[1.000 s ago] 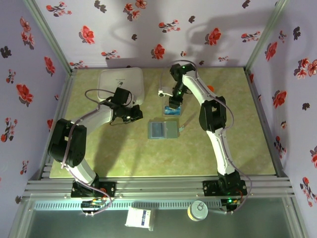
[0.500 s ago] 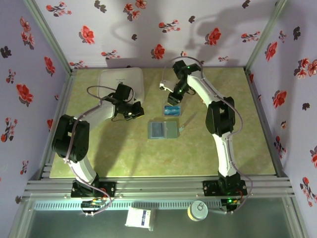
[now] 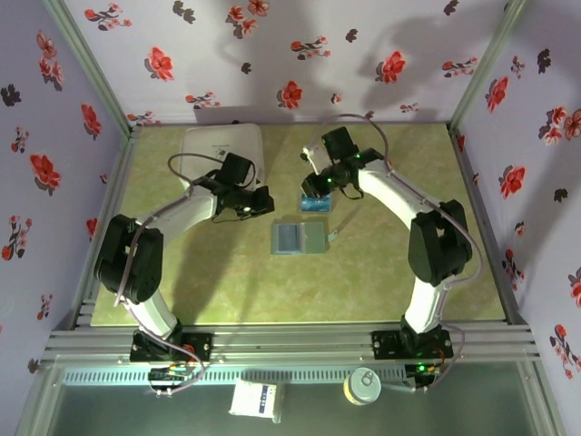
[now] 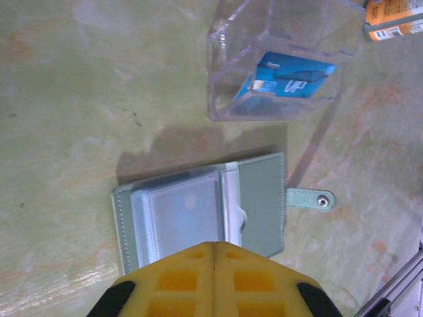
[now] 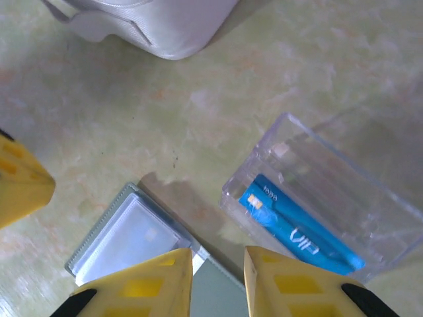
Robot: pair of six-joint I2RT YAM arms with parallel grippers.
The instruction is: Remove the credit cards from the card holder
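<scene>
Shifted since earlier: R elbow swung out to the right, R gripper (image 3: 318,186) raised and turned, by far side of tray (image 3: 315,203); L gripper (image 3: 259,204) edged right, nearer holder (image 3: 300,238). L jaws pressed tight together, gripping nothing. R jaws a little apart, empty. Holder lying open & flat on table (image 3: 227,291), clear sleeves on left panel, snap strap sticking out to the right. Blue card (image 4: 294,76) inside clear tray, just beyond holder. White box (image 3: 222,150) at back left.
</scene>
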